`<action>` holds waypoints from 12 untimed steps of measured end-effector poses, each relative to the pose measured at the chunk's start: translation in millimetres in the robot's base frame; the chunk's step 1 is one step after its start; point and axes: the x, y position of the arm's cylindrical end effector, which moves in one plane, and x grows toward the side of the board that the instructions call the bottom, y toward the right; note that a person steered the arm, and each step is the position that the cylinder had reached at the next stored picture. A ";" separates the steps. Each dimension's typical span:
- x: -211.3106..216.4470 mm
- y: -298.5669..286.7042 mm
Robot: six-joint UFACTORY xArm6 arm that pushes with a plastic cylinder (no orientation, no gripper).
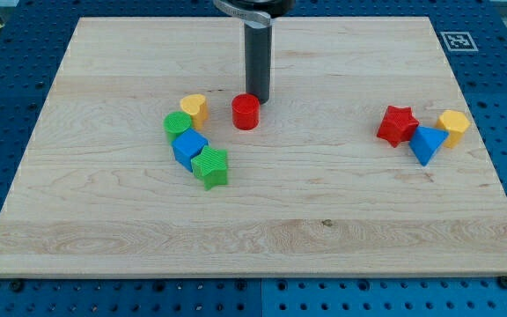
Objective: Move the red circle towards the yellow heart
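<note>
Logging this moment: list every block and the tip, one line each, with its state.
my tip: down, just above-right of the red circle.
red circle: apart from yellow heart.
yellow heart: by green circle.
green circle, blue cube, green star: clustered.
red star, blue triangle, yellow hexagon: clustered right.

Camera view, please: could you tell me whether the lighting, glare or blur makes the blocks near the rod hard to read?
Camera view: lighting is even and soft, with short shadows only; no glare on the wooden board; the red circle and yellow heart are sharp; my tip is crisp, just behind the circle on its right, while the rod's top is cropped by the view's top.
</note>
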 end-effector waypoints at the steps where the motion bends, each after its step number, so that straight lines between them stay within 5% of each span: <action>1: -24.0 21.5; 3: 24.5 87.9; 5: 34.5 45.3; 9: 71.4 66.2; 12: 62.8 19.9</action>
